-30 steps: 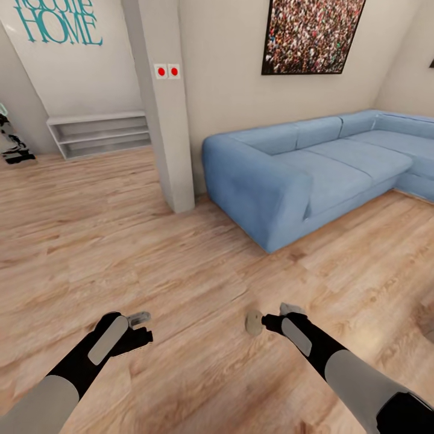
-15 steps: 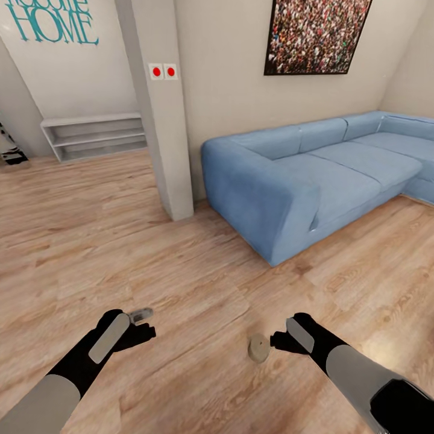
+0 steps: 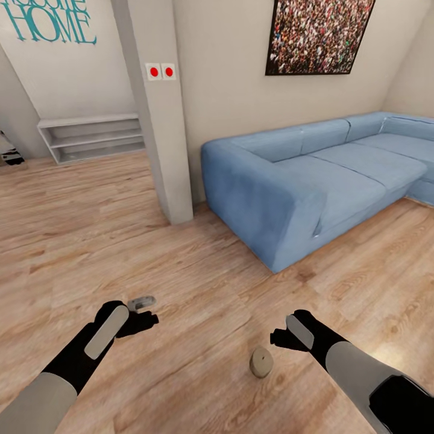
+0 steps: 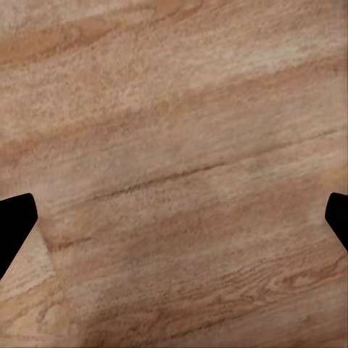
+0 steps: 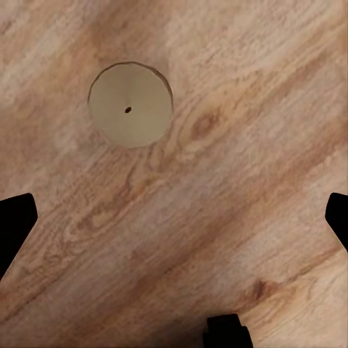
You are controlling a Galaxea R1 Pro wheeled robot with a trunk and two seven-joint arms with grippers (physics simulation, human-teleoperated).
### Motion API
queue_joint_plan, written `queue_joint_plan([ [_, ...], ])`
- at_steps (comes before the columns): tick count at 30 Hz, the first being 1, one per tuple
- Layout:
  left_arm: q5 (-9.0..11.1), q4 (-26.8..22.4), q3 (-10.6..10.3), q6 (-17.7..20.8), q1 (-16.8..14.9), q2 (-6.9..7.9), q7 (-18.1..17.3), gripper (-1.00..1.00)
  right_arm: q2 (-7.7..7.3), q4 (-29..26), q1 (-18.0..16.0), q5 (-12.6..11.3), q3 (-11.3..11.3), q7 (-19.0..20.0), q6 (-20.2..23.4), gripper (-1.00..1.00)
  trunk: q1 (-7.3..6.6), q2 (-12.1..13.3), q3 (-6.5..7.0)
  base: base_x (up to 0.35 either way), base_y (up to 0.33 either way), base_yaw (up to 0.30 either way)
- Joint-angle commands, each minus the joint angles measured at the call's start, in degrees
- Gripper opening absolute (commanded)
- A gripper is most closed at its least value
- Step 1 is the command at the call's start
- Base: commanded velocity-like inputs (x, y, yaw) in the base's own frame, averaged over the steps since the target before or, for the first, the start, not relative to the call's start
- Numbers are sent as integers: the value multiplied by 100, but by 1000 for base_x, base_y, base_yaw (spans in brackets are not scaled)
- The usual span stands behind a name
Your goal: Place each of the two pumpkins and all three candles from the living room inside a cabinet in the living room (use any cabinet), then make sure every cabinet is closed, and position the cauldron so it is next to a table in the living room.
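With the head view panning slightly since the earlier frames, the right gripper (image 3: 278,337), jaws apart, is hovering beside a pale round flat-topped candle (image 3: 261,362) on the wooden floor (image 3: 199,283) before the blue fabric sofa (image 3: 301,181), while the left gripper (image 3: 147,316), jaws also apart, is holding nothing, suggesting candle pickup is next.

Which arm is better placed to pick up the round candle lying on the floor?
Probably the right: the right gripper hangs open beside the candle, while the left gripper is farther away.
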Motion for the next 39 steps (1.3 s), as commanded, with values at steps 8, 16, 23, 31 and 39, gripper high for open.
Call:
queue_joint_plan([
  [8, 59, -52, 21, 248, -5, 24, 43, 100, 33, -9, -3, -48, 55, -77, 16, 100, -1, -2, -5, 104, 115, 0],
  [16, 48, -77, 7, 309, -5, 19, 34, 100, 63, 0, -3, -26, 59, -94, -15, 100, -1, -2, -5, 115, 92, 0],
  [23, 20, -79, 1, 309, -5, 15, 34, 100, 61, 0, -3, -25, 59, -91, -50, 100, -1, -2, -5, 203, 91, 0],
  [31, 40, -171, 12, 317, -5, 16, 56, 100, 66, -6, -3, -8, 62, -67, -54, 100, -1, -2, -5, 20, 6, 0],
  [39, 53, -209, 24, 318, -5, 9, 54, 100, 66, -15, -2, -2, 66, -26, -58, 100, 109, -203, -95, 0, 0, 0],
])
